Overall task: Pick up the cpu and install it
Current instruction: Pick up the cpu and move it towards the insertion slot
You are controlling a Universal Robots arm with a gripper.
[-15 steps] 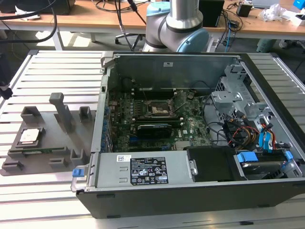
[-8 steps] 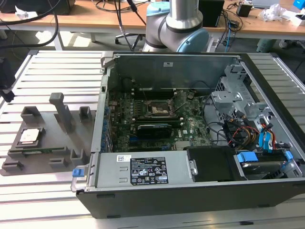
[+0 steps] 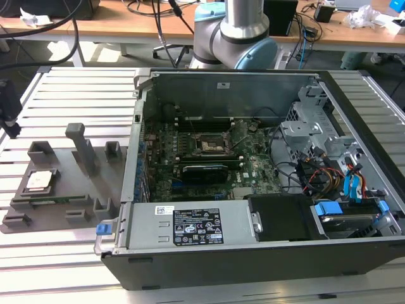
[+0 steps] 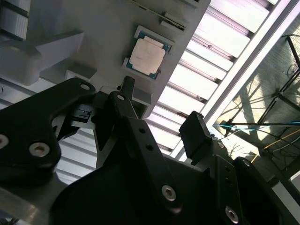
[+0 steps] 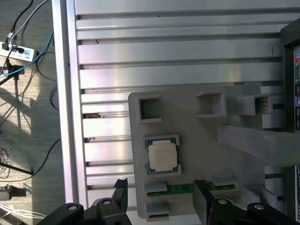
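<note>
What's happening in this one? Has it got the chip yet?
Not yet. The Universal Robots arm's gripper hangs over the grey fixture tray with its fingers apart and nothing between them. The cpu lies flat in its recess on that tray, close to the fingertips but untouched. The open computer case sits beside the tray, towards the exterior view's right.
</note>
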